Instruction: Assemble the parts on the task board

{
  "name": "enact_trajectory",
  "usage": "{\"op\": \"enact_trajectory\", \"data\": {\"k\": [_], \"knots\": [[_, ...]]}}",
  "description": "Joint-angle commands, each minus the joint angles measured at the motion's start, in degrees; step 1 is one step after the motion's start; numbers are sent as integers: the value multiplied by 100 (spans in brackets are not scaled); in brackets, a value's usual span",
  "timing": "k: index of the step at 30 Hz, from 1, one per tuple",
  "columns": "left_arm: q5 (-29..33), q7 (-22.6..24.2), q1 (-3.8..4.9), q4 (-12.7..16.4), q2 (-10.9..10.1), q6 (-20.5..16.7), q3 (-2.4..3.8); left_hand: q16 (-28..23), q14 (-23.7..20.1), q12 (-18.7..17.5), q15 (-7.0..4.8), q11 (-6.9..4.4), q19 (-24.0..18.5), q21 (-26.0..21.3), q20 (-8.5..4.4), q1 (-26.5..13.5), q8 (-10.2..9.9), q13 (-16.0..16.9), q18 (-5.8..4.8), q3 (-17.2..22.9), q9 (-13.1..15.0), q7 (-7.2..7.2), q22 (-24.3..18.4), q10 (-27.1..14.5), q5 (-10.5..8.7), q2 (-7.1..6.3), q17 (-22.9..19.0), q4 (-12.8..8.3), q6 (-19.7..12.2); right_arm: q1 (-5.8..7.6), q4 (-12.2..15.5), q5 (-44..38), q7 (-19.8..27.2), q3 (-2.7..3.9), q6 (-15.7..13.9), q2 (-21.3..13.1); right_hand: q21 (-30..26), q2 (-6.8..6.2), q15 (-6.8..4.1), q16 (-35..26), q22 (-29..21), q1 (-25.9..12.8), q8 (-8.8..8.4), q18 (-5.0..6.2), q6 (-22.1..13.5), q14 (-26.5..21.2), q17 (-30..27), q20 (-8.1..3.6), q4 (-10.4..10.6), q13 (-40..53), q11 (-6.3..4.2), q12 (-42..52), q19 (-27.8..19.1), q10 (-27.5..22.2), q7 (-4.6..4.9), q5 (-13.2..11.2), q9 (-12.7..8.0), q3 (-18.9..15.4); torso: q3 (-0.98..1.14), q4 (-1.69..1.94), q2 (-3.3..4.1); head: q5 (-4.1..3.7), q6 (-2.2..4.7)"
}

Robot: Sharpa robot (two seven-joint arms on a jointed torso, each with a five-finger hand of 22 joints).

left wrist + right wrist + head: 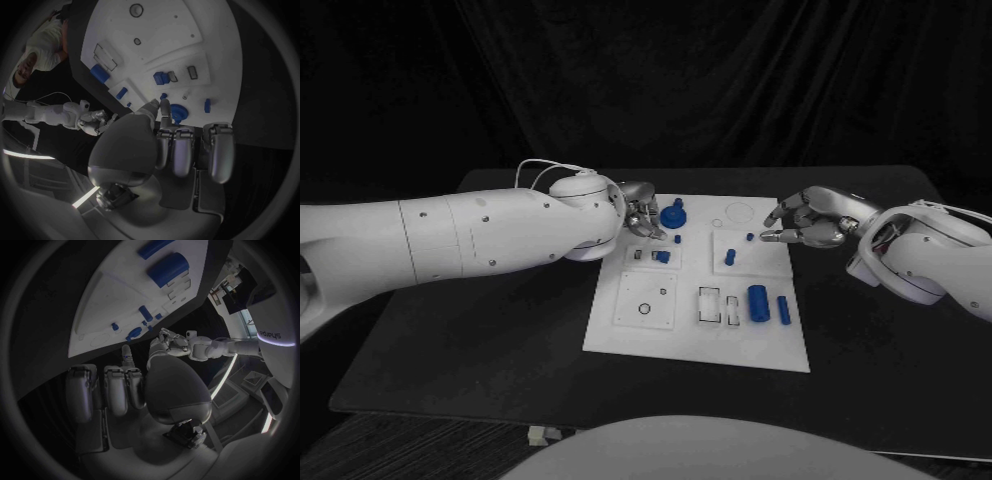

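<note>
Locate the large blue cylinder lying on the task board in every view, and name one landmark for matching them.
Head view: large blue cylinder lies on the task board, in its near right part, beside a slimmer blue pin.
Left wrist view: the cylinder sits near the board's edge.
Right wrist view: the cylinder lies next to the slimmer pin.
Shared landmark: the blue round knob part.

White board [646,330] flat mid-counter, raised plates on it; blue parts on it: round knob [674,215] at far edge, small peg [678,239] just nearer, block [662,257] left of centre, pin [730,257] and tiny bit [749,237] on right plate, big cylinder [757,302] and thin bar [783,311] lying near right.
</note>
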Motion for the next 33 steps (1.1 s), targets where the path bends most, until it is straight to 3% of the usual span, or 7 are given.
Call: {"op": "enact_trajectory", "data": {"k": [1,2,7,11,16,21,33], "knots": [[17,94,8,-43,51,268,5,37,616,20,-38,-45,301,4,-46,-4,-16,1505,-12,17,-36,-4,1047,593,31,27,1510,33,50,-14,14,-6,-73,4,6,-4,-28,12,44,14,1450,64,21,-48,17,601,1510,55,-13,1510,24,15,514,597,34,24,-8,-34,-6,0,8,-8,-1],[17,98,6,-56,64,279,5,37,616,20,-41,-49,303,8,-51,-139,-112,1505,-13,13,-158,-3,1055,593,-7,32,1510,168,146,-14,15,-6,-73,4,7,-5,-28,12,44,14,1450,64,21,-48,17,601,1510,55,-13,1510,24,15,514,597,34,24,-8,-34,-6,2,8,-10,-1],[45,74,-8,-108,123,319,4,37,616,20,-23,-21,303,6,-42,-437,-326,1505,-14,-64,-408,32,1066,593,-248,42,1510,459,283,-14,20,-6,-79,4,11,-17,-27,15,43,14,1451,66,21,-48,17,601,1510,55,-13,1510,24,15,514,597,34,26,-9,-33,-4,4,7,-5,-1],[53,23,-14,-116,141,336,4,37,616,20,-17,-16,308,11,-35,-663,-402,1505,-16,-174,-523,37,1077,593,-424,61,1510,593,431,-14,20,-6,-77,4,12,-16,-24,19,43,14,1452,67,21,-49,18,601,1510,55,-13,1510,25,15,516,597,34,29,-9,-32,-6,5,4,-11,-1],[58,-92,-23,-125,156,355,3,37,616,20,-40,-49,309,4,-48,-839,-339,1505,-14,-335,-496,-9,1080,593,-548,45,1510,588,637,-15,20,-6,-73,4,16,-11,-24,19,43,14,1452,67,21,-49,18,601,1510,55,-13,1510,25,15,516,597,34,29,-9,-32,-4,5,0,-6,-1],[59,-161,-31,-149,165,434,3,37,616,20,-44,-45,289,-42,-56,-1014,-375,1505,-3,-466,-467,2,1053,593,-691,67,1510,599,578,-17,21,-6,-73,4,15,-14,-26,26,43,14,1451,68,22,-48,18,601,1510,55,-11,1510,25,15,515,597,34,33,-9,-31,0,4,-1,-7,-1],[60,-158,-121,-298,254,526,2,37,616,20,-14,-1,280,-69,-37,-1064,-584,1505,1,-547,-567,59,1044,593,-698,132,1510,582,421,-19,31,-6,-72,4,10,-25,-26,26,43,14,1451,68,22,-48,18,601,1510,55,-11,1510,25,15,515,597,34,33,-9,-31,1,1,1,-14,-1]]}}
